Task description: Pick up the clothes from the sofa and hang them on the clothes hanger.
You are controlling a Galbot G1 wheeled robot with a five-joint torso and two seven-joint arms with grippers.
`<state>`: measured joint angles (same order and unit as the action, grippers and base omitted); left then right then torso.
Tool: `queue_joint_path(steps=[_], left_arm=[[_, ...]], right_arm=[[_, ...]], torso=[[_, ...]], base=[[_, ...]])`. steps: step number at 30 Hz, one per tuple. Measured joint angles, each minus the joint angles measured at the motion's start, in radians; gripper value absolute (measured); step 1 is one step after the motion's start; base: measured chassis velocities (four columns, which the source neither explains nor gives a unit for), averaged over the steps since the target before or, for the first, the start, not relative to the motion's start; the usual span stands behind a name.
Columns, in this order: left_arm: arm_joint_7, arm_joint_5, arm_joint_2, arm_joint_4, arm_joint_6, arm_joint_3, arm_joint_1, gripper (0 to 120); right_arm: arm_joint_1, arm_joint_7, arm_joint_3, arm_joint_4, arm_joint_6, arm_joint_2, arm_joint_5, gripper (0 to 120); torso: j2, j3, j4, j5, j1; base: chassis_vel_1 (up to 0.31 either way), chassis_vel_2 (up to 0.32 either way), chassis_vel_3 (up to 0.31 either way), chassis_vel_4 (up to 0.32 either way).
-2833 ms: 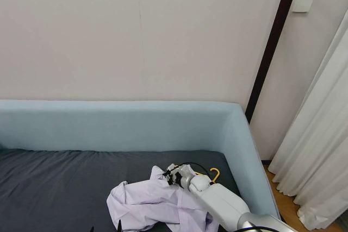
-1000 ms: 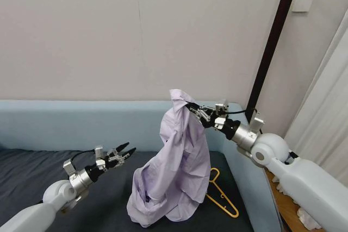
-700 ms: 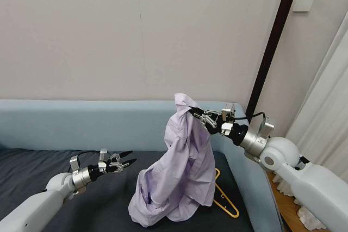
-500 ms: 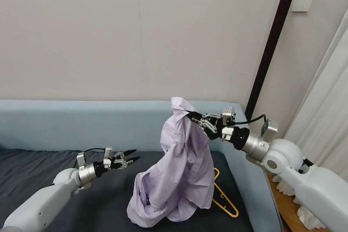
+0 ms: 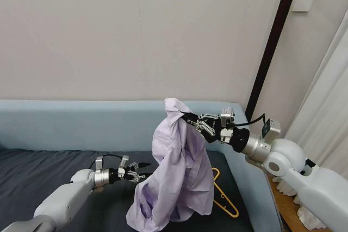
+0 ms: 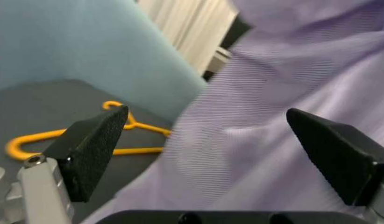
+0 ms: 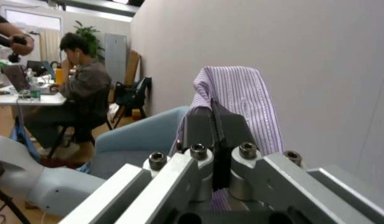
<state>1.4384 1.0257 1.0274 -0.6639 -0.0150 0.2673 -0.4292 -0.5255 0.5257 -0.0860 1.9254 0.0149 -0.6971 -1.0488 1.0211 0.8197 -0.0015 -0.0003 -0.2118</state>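
Now we are looking at the left claw (image 5: 140,173), which is hovering low over the dark seat (image 5: 43,169) of the sofa (image 5: 81,126). Its fingers are spread wide and pointing at the side of the purple shirt (image 5: 182,177), just short of touching it. The shirt is hanging in a tall drape. Its hem is bunching on the seat, while its top is being pinched between the pressed-together fingers of the right claw (image 5: 191,120), high in front of the blue backrest. A yellow hanger (image 5: 224,198) is lying flat on the seat just beside the shirt, near the sofa's corner, with one end tucked behind the folds. Farther off, a dark post (image 5: 269,52) is standing by the wall next to a white curtain (image 5: 321,150); we cannot tell whether it belongs to the rack.

We are judging the step in hand to be a second grip on the cloth. To do it well, we are aiming the left claw at a single layer near an edge, not at a thick bunch. We are also trusting the right claw's pinch to hold, since the thin cloth may slip. The hem needs lifting clear so it is not dragging the hanger.
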Motion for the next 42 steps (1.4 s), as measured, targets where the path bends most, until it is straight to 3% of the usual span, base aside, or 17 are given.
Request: queue_joint_path(steps=[3, 14, 31, 37, 39, 42], left_arm=[[0.023, 0.023, -0.025, -0.044, 0.012, 0.004, -0.028, 100], [0.054, 0.081, -0.091, -0.192, 0.03, -0.003, -0.125, 100], [0.03, 0.038, -0.048, -0.173, 0.017, 0.014, -0.112, 100], [0.013, 0.026, -0.032, -0.172, 0.004, 0.016, -0.12, 89], [-0.013, 0.043, -0.031, -0.176, -0.002, 0.016, -0.119, 77], [-0.021, 0.05, -0.034, -0.181, -0.002, 0.016, -0.119, 70]], right_arm=[[0.0, -0.003, -0.001, -0.013, 0.002, -0.005, 0.006, 0], [0.016, -0.029, -0.02, -0.055, 0.005, -0.024, 0.021, 0], [0.004, -0.054, -0.017, -0.009, -0.004, -0.007, 0.002, 0], [0.0, -0.065, -0.017, -0.005, -0.004, -0.005, -0.001, 0], [-0.003, -0.075, -0.017, -0.004, -0.004, -0.007, -0.001, 0], [-0.005, -0.08, -0.019, -0.004, -0.004, -0.009, -0.001, 0]], torso=[[0.0, 0.0, 0.0009, 0.0002, 0.0], [0.0, 0.0, 0.0005, 0.0002, 0.0], [0.0, 0.0, 0.0004, 0.0002, 0.0], [0.0, 0.0, 0.0004, 0.0001, 0.0], [0.0, 0.0, 0.0003, 0.0001, 0.0], [0.0, 0.0, 0.0003, 0.0002, 0.0]], base=[[0.0, 0.0, 0.0, 0.0], [0.0, 0.0, 0.0, 0.0], [0.0, 0.0, 0.0, 0.0], [0.0, 0.0, 0.0, 0.0], [0.0, 0.0, 0.0, 0.0], [0.0, 0.0, 0.0, 0.0]])
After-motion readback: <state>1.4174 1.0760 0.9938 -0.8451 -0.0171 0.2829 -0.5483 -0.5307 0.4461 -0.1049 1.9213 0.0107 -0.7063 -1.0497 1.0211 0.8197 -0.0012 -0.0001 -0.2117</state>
